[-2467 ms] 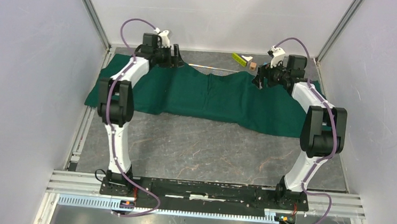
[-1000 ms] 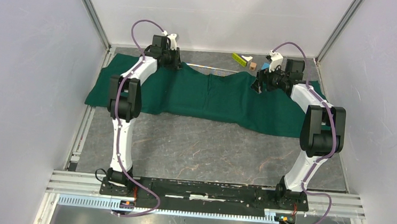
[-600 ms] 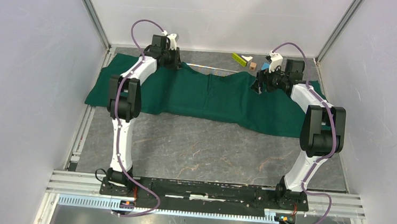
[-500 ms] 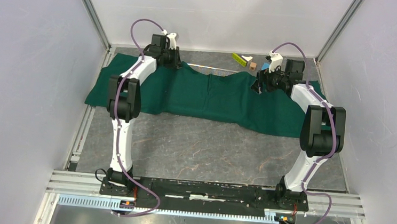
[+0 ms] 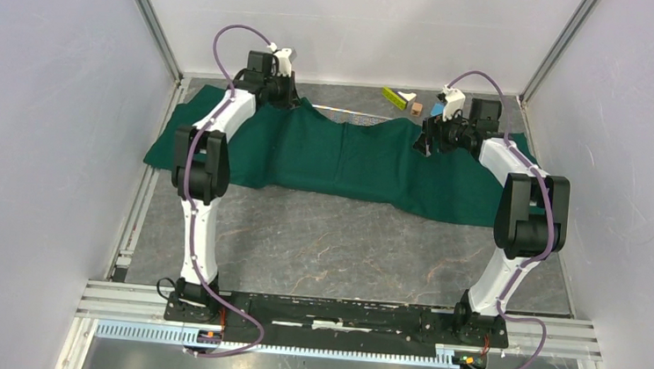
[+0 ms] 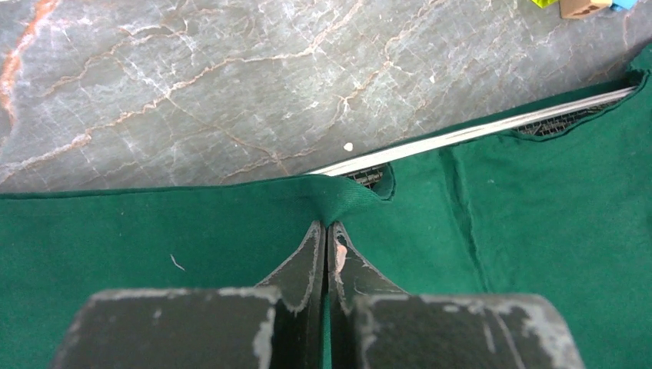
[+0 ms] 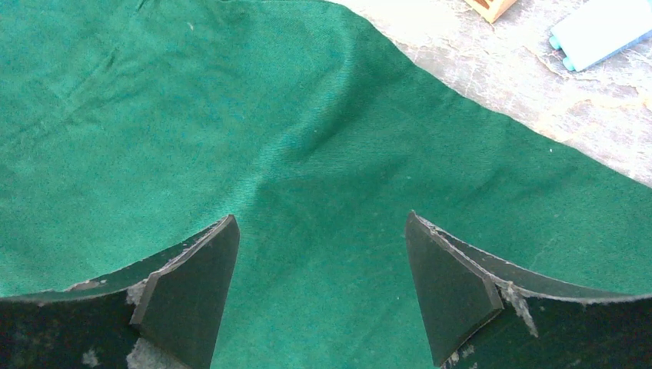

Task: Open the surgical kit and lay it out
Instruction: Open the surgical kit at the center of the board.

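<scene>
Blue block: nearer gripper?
Right: the right gripper hovers open over the green cloth just short of the blue block; left gripper pinches the cloth edge far to its left.

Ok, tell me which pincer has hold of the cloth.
The left pincer, shut on a fold of the green cloth; the right pincer stands open.

Dark green cloth (image 5: pixel 352 160) is lying spread wide across the far side, with the tray mostly covered.
The drape is running left to right in a long, wrinkled band, its near edge dipping closer on the right. On the far edge, left of centre, a fold is standing up in a small pinched peak. The silver wire-mesh tray (image 6: pixel 461 134) is showing its rim and slivers of mesh just past that edge.
</scene>
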You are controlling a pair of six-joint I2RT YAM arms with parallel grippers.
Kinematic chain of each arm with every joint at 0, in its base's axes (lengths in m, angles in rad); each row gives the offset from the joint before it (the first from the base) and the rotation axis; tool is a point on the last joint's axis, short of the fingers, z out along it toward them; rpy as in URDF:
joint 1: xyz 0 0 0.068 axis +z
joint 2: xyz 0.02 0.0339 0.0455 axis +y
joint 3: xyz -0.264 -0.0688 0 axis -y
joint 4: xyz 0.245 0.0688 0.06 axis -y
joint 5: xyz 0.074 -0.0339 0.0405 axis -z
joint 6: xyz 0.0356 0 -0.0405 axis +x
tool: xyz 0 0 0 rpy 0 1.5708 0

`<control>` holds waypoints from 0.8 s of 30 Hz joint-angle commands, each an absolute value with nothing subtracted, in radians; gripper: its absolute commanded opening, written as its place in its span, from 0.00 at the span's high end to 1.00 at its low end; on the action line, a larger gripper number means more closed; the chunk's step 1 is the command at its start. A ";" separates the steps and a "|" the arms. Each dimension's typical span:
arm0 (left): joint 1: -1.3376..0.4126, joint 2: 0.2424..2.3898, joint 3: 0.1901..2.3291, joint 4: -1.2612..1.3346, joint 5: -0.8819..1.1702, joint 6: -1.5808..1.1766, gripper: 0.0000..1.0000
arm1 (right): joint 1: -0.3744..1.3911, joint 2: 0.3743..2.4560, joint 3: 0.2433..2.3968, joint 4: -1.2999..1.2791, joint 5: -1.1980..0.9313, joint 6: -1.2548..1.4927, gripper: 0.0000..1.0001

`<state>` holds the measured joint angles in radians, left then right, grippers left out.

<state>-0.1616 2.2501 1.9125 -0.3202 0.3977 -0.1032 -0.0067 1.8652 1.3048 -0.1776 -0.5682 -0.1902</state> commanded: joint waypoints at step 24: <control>-0.213 1.530 1.232 -0.270 0.690 0.281 0.98 | 0.225 1.772 1.388 -0.195 -0.568 -0.577 0.08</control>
<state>-0.1909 1.6173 1.2869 -0.2962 0.6334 0.1864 0.1623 1.8004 1.3304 -0.1909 -0.5732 -0.3733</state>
